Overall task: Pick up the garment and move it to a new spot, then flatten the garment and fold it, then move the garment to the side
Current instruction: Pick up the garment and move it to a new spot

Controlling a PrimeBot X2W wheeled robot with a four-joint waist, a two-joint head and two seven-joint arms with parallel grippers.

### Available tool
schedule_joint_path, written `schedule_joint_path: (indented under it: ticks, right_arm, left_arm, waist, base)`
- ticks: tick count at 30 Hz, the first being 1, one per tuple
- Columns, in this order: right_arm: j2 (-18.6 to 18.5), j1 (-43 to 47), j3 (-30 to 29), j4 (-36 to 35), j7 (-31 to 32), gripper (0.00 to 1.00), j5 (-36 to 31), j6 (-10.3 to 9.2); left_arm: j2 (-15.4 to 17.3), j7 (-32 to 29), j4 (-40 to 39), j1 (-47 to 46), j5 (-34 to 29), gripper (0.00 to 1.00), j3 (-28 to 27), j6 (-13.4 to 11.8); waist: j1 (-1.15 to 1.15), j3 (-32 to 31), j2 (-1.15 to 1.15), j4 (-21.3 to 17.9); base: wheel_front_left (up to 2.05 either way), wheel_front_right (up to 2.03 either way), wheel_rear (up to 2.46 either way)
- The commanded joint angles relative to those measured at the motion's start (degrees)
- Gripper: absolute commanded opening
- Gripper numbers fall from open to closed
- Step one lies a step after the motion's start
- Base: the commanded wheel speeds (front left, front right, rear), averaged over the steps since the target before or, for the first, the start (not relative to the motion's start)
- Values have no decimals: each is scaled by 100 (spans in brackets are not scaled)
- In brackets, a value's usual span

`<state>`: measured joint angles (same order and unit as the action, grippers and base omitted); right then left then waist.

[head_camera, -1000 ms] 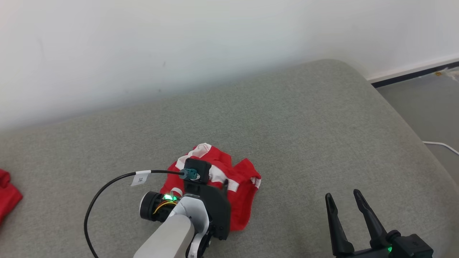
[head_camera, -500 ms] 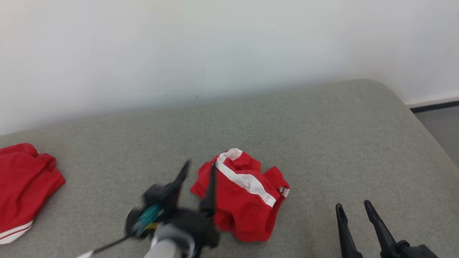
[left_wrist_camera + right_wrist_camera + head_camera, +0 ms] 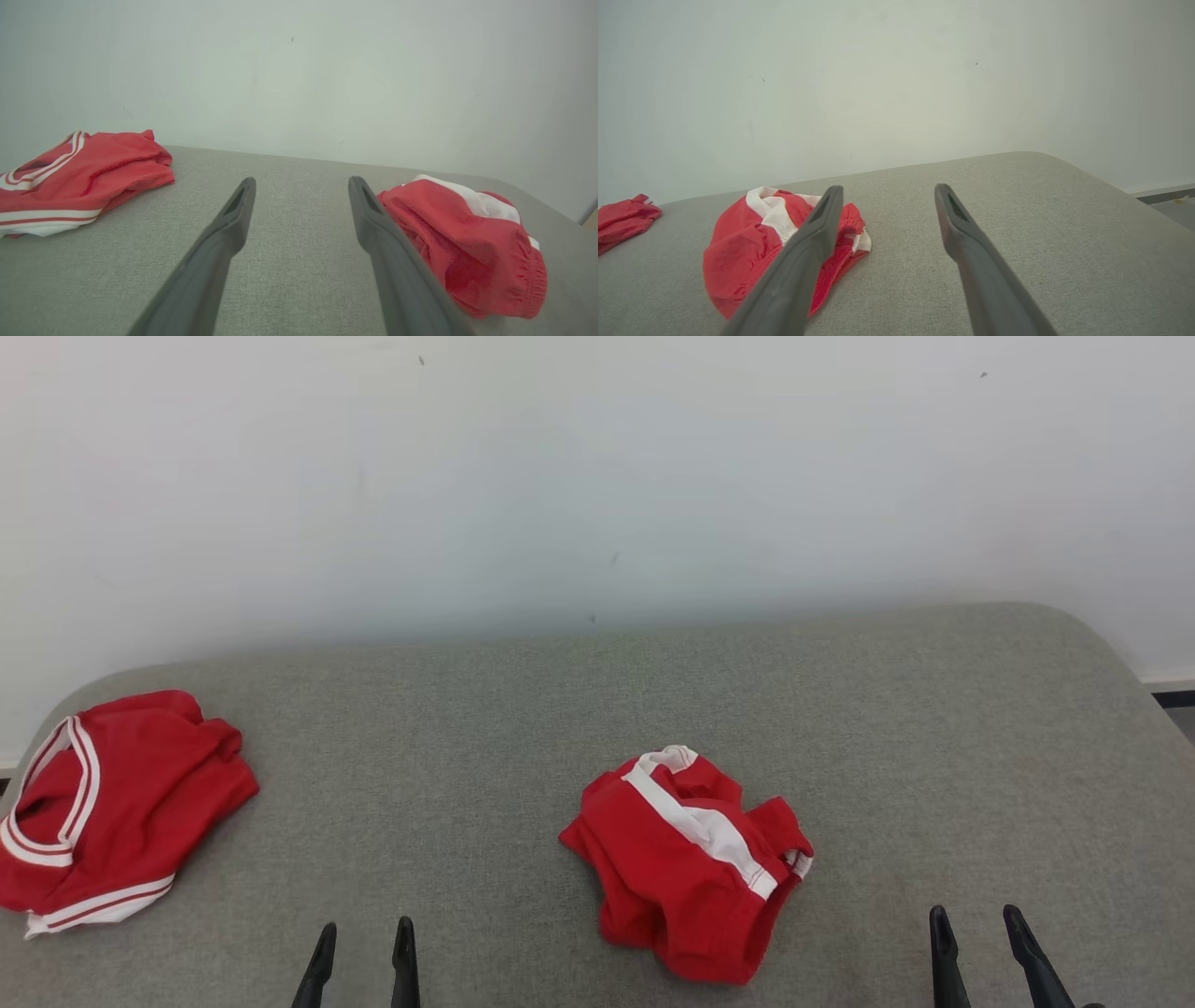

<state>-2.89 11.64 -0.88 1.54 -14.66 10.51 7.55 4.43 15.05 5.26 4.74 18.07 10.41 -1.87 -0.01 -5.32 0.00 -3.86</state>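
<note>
My left claw (image 3: 365,924) and my right claw (image 3: 974,909) sit nearest, both spread wide and holding nothing, fingers pointing away over the grey woven fabric surface (image 3: 467,747). Between them, a little farther out, the crumpled red garment with a white band (image 3: 681,868) lies in a heap, touching neither. Far left rests a second red garment with white striped trim (image 3: 121,803); behind rises the plain white wall (image 3: 597,476)

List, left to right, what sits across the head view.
red garment with striped trim → left gripper → crumpled red garment with white band → right gripper, all over the grey cushion.
</note>
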Motion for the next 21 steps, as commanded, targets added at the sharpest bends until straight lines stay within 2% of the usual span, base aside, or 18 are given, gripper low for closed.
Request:
schedule_joint_path:
  ticks: [1,6,10,17,21]
  right_arm:
    - [-10,41,-14,33,-41,100,37,-12]
    - [-33,54,-56,146,-55,100,116,-12]
    - [-79,64,-5,170,-58,100,129,-12]
    - [-60,129,19,188,-51,100,102,-12]
    - [-44,142,27,175,-52,100,122,-12]
  left_arm:
    - [-22,19,-2,136,-140,100,-64,85]
    - [-56,18,177,481,-536,100,-337,373]
    - [-92,19,333,551,-754,100,-532,359]
    - [-133,19,498,519,-841,100,-678,538]
    - [-150,19,494,504,-886,100,-717,550]
  waist:
    - [1,-29,0,105]
    - [1,-18,0,221]
    - [1,-8,0,254]
    - [1,23,0,243]
    - [1,40,0,205]
  base:
    - [0,0,0]
    - [0,0,0]
    - [0,0,0]
    - [0,0,0]
    - [0,0,0]
